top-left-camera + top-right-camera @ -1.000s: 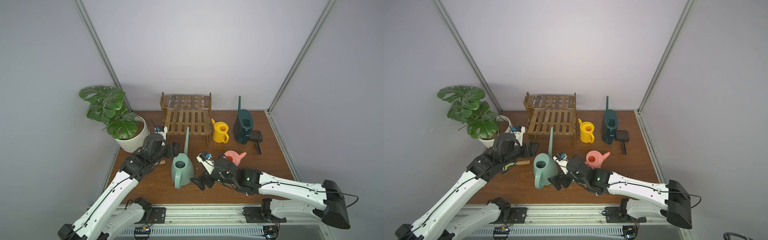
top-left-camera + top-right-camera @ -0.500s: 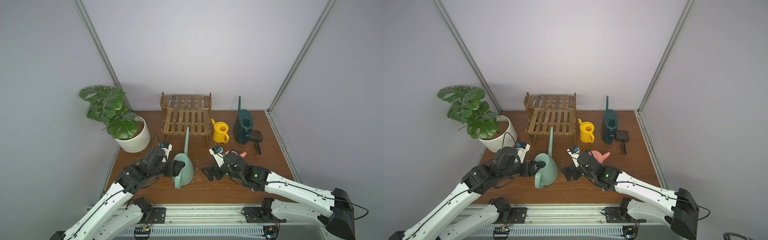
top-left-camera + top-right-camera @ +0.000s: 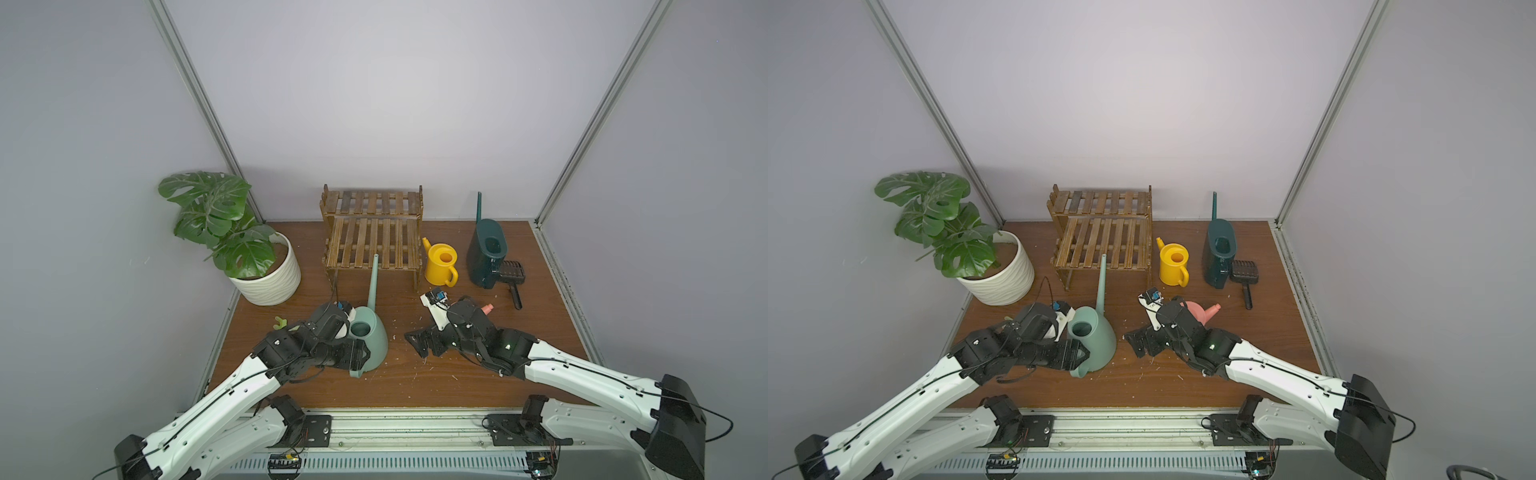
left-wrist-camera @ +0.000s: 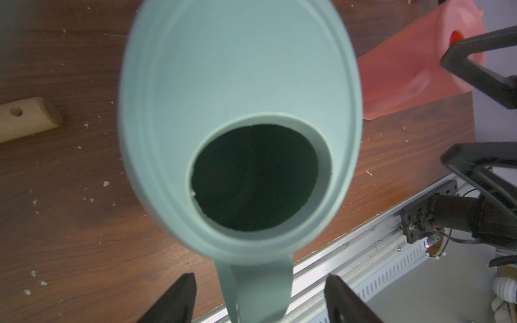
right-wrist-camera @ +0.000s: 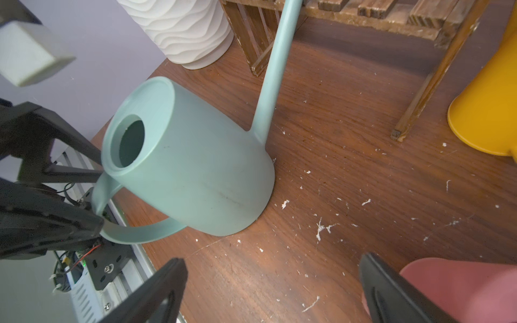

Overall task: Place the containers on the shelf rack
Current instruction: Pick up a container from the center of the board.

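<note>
In both top views we see the left gripper low at the near side of the mint-green can, which stands upright on the table just ahead of its fingertips. The shelf rack stands farther out past that can, both tiers bare. The right gripper hangs spread wide, apart from the mint-green can and pointing toward it. The pink can lies behind its wrist, mostly hidden. The yellow can and the dark-teal can stand on the table well beyond that arm, beside the rack. In the left wrist view we look straight onto the can's round mouth. The left gripper straddles the handle with its jaws partly spread, a gap showing on each side, so nothing is clamped. The pink can sits past the mint-green body. A wooden piece lies off to the other side. In the right wrist view the right gripper stands wide and holds nothing. The pink can is just outside one finger, and the mint-green can is ahead, with the white pot and the rack beyond it.
</note>
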